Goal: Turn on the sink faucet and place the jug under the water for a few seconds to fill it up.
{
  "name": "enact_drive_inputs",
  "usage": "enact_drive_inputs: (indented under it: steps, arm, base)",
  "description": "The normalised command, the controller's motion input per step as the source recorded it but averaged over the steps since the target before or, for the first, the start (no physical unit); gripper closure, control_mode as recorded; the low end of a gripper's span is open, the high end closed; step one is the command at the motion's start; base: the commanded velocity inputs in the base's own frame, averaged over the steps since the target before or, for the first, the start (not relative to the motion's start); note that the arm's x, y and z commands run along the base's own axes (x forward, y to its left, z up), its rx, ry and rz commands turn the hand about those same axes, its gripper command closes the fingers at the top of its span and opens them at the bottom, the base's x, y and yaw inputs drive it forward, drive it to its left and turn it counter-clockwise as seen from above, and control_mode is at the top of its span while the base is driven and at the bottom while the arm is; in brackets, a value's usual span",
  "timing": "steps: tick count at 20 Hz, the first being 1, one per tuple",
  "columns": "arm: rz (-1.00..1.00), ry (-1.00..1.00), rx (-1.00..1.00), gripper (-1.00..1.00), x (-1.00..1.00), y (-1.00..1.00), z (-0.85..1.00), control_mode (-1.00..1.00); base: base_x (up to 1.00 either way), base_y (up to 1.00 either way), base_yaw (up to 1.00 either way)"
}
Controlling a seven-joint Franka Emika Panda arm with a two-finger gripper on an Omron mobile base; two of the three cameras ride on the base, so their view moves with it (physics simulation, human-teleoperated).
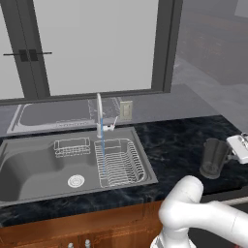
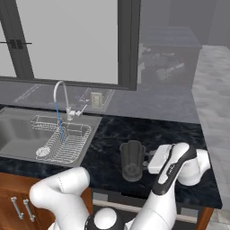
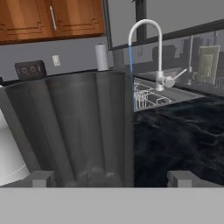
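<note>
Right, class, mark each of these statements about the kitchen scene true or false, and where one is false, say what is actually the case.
1. Water is running from the sink faucet. True.
2. The jug stands inside the sink. False: it stands upright on the dark counter, to the right of the sink.
3. The gripper is shut on the jug's handle. False: its jaws are open, with the jug close in front in the hand view.
4. The water falls into a wire dish rack in the sink. True.
5. The jug is under the stream. False: it is well apart from it.
</note>
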Motion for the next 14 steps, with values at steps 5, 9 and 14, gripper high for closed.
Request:
enact_drive_inputs:
  steps: [5,9,14]
  arm:
    - [0.0,0.0,-0.01,-1.0,0.0,0.05,0.0,-1.0]
    - [0.0,0.0,-0.01,-1.0,-0.12,0.0,0.0,-1.0]
    - [0.0,0.0,-0.02,1.0,-0.14,0.0,0.0,-1.0]
  base:
    - [0.0,0.0,0.0]
    - [0.0,0.0,0.0]
    - [0.0,0.0,0.0]
